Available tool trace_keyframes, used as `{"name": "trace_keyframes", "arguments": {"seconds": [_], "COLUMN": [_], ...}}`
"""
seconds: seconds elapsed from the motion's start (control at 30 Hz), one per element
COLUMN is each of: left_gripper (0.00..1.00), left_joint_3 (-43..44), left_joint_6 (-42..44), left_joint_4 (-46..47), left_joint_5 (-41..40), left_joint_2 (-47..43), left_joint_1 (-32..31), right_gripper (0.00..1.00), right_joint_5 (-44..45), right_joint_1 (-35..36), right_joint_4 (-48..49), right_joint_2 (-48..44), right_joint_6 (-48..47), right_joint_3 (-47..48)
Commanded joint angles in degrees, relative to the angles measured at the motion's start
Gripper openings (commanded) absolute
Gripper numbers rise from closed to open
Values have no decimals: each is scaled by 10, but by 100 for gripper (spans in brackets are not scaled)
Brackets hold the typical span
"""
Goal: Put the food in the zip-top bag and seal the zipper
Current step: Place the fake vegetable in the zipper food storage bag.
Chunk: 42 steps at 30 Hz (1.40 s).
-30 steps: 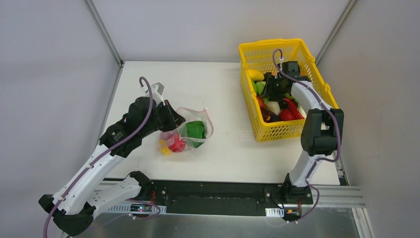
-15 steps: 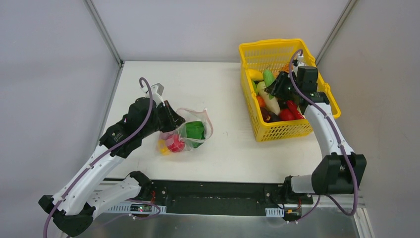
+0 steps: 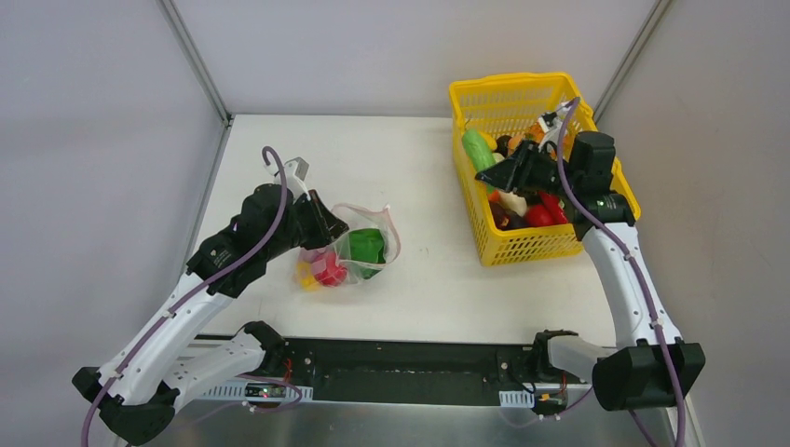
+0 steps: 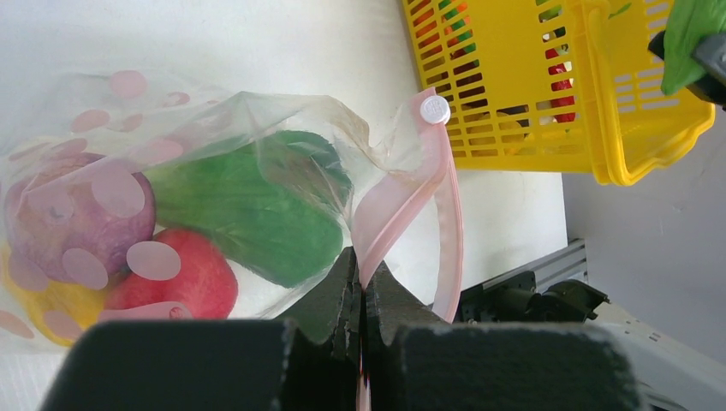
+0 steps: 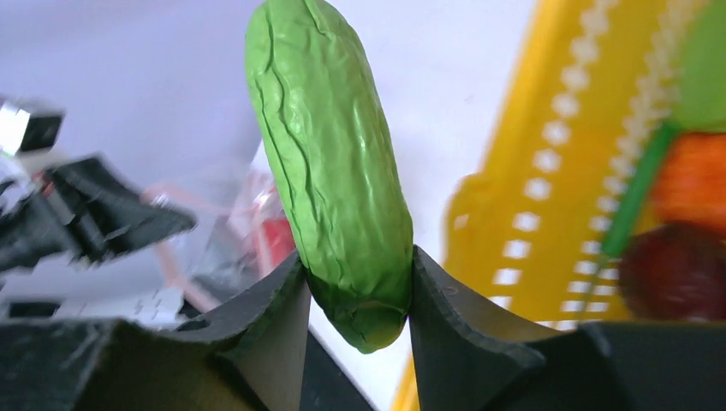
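Observation:
The clear dotted zip-top bag point(image 3: 359, 244) lies on the white table left of centre, holding a green pepper point(image 4: 257, 205), a red fruit point(image 4: 184, 278), a purple-pink one point(image 4: 73, 218) and a yellow one. Its mouth gapes toward the basket. My left gripper point(image 4: 361, 274) is shut on the pink zipper strip point(image 4: 449, 214) at the bag's mouth; it also shows in the top view point(image 3: 321, 223). My right gripper point(image 3: 491, 175) is shut on a green cucumber point(image 5: 330, 154), held above the basket's left wall; the cucumber shows in the top view point(image 3: 478, 149).
The yellow lattice basket point(image 3: 559, 244) stands at the right back with several toy foods inside: white, red, orange, dark purple. The table's left and back edges meet grey walls with metal posts. A black rail runs along the near edge.
My right gripper has lifted the green cucumber out of the basket and carried it left toward the basket's left wall. The left gripper and bag have not moved.

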Motion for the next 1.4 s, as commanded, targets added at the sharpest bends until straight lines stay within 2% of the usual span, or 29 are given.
{"name": "trace_keyframes", "arguments": {"seconds": [0.0,0.23,0.6,0.73,1.37], "left_gripper": [0,0,0,0,0], "left_joint_3": [6,0,-1,6,0], "left_joint_6": [7,6,9,13,20], "left_joint_4": [29,31,30,29,40], "left_joint_5": [17,15,17,30,78], "left_joint_2": [5,1,1,8,17], "left_joint_1": [-1,-1,-1,-1,-2], "right_gripper": [28,28,25,27,34], "right_joint_5": [-128,-63,110,176,364], "right_joint_1": [60,229,396,424,524], "right_joint_4": [-45,-210,-338,-353,-418], "right_joint_2": [-7,8,97,128,281], "right_joint_6": [-54,-211,-253,-241,-194], "right_joint_3": [38,100,177,197,347]}}
